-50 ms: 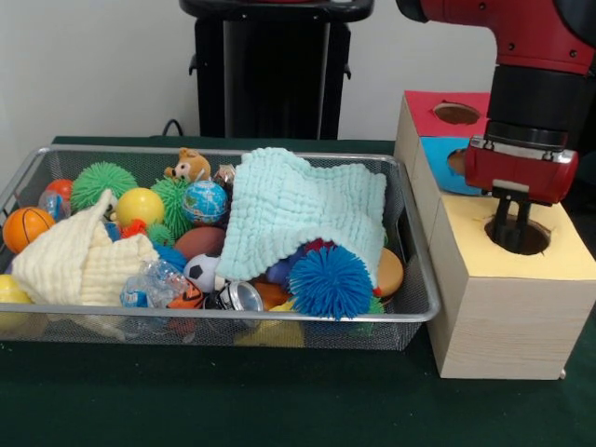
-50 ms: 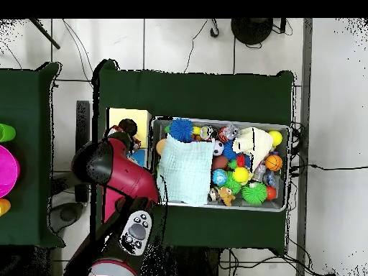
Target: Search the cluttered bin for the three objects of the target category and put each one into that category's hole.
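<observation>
Gripper (image 1: 510, 226) over yellow hole (image 1: 518, 236).
Finger tips dip into the hole; grip state can't be told. Bin (image 1: 421, 307) crammed with balls, cloth (image 1: 298, 209) over its box-side end.

A wire mesh bin (image 1: 421, 300) is sitting packed with balls, spiky toys and two cloths, while a wooden box (image 1: 507, 307) with yellow, blue and red holes is standing at its 3 o'clock side.

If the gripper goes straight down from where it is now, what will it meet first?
Most likely nothing solid: the gripper points into the round hole in the yellow top of the wooden box. What lies inside the hole cannot be seen.
</observation>
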Available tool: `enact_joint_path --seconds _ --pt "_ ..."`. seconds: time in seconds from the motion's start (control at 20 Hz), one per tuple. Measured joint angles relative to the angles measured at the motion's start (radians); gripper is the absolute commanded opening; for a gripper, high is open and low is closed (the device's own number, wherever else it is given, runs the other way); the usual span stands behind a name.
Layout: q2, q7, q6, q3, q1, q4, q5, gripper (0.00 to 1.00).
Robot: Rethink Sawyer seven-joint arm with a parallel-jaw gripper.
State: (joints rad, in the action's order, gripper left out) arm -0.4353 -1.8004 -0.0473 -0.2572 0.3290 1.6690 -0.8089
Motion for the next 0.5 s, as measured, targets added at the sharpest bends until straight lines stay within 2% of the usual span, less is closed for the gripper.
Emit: enact_joint_path --seconds 0.3,0.5 --pt "-0.011 -0.013 -0.044 -0.044 0.035 -0.001 -0.001 0.00" --pt "-0.030 -0.047 -0.111 -0.094 0.068 -0.003 0.001 0.00"
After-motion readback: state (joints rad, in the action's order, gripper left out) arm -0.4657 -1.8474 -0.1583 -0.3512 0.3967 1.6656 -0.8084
